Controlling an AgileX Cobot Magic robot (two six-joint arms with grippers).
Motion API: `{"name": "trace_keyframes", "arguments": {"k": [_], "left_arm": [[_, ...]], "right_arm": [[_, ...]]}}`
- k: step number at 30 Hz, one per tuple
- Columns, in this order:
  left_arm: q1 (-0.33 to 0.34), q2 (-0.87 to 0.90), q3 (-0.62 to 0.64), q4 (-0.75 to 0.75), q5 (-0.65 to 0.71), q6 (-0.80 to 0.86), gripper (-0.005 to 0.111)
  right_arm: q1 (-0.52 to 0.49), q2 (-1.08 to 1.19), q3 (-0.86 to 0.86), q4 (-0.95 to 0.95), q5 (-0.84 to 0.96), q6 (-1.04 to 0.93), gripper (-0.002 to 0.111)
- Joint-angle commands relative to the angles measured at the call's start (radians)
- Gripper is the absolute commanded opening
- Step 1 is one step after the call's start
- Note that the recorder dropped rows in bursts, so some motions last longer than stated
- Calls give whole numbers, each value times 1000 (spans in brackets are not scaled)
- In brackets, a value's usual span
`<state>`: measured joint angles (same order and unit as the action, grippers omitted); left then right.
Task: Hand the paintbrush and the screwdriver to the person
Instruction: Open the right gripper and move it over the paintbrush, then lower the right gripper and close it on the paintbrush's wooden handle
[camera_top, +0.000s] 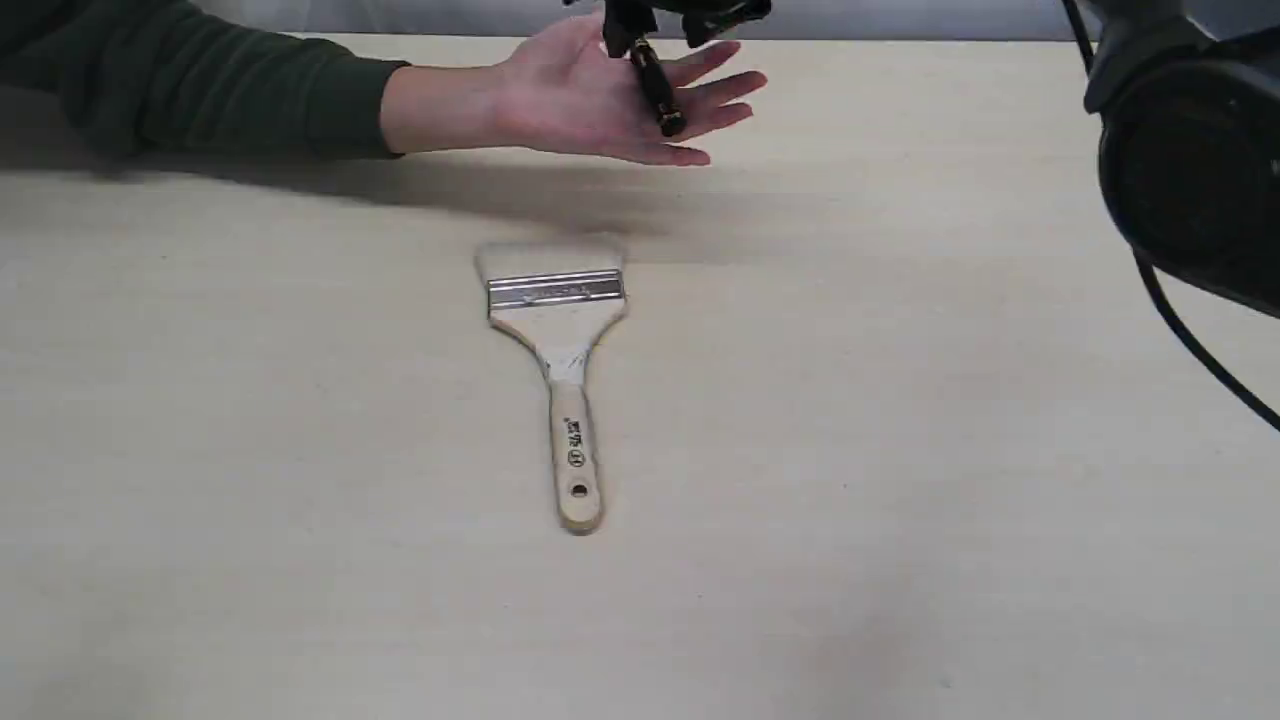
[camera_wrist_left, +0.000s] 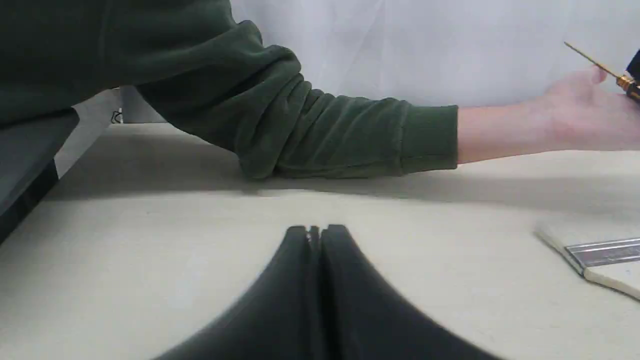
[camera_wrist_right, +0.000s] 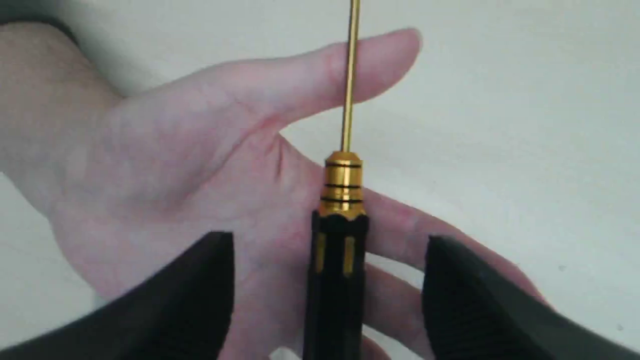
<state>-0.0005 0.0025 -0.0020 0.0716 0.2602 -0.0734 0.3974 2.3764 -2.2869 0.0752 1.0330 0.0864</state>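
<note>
The person's open hand (camera_top: 580, 95) reaches palm up over the table's far edge, on a dark green sleeve (camera_wrist_left: 300, 115). The screwdriver (camera_top: 657, 90), with its black handle and gold collar (camera_wrist_right: 341, 182), lies across the palm (camera_wrist_right: 175, 150). My right gripper (camera_wrist_right: 327, 240) hovers just over the hand at the top of the exterior view (camera_top: 680, 20); it is open, its fingers (camera_wrist_right: 200, 280) standing clear on both sides of the handle. The paintbrush (camera_top: 555, 300) lies flat mid-table, bristles toward the person. My left gripper (camera_wrist_left: 314, 235) is shut and empty, well above the table to the left of the brush (camera_wrist_left: 600, 255).
The right arm's dark body (camera_top: 1190, 150) and its cable (camera_top: 1190, 345) fill the upper right of the exterior view. The pale wooden table (camera_top: 900, 500) spreads all round the brush. A white wall (camera_wrist_left: 425, 45) stands behind the person's forearm.
</note>
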Motion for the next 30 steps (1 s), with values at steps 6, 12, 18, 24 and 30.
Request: {"name": "trace_keyframes", "arguments": {"k": [6, 12, 18, 24, 30], "left_arm": [[-5, -2, 2, -2, -12, -2, 0], [-5, -2, 2, -2, -12, -2, 0], [-5, -2, 2, -2, -12, -2, 0], [-5, -2, 2, -2, -12, -2, 0], [-5, -2, 2, -4, -10, -2, 0]], "right_arm": [[1, -127, -3, 41, 128, -103, 53], [1, -162, 9, 73, 188, -127, 53], [1, -237, 139, 118, 188, -140, 53], [1, -333, 346, 78, 115, -156, 47], [1, -422, 596, 86, -66, -173, 47]]}}
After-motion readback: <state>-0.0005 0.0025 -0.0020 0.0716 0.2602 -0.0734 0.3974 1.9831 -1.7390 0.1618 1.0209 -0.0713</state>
